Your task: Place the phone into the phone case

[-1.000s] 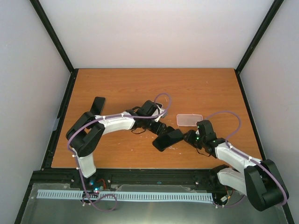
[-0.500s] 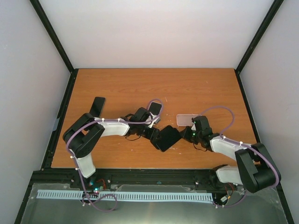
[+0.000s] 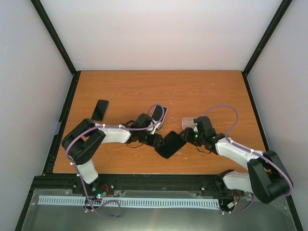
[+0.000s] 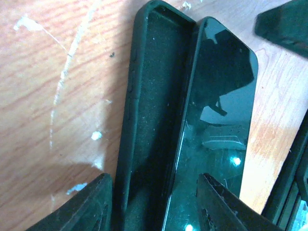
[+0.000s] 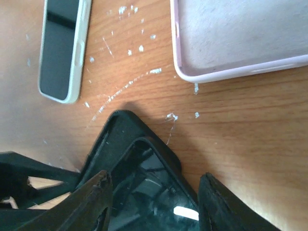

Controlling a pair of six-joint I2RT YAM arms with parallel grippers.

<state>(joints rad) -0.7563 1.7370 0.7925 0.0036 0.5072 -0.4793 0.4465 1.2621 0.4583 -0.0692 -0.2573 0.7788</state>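
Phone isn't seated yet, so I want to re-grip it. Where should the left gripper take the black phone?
Probably across its width at the near end, from the left arm's side. The phone lies glass up, one long edge against the wall of the case, the other free; the left gripper straddles both there.

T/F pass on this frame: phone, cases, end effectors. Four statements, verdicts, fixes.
1. The black phone is fully seated in the black case. False: the case's inside is bare; the phone sits along one long wall.
2. The pink case is empty. True.
3. The left end effector and the right end effector are both at the black case. True.
4. The light-cased phone lies inside the pink case. False: it lies apart on the table.
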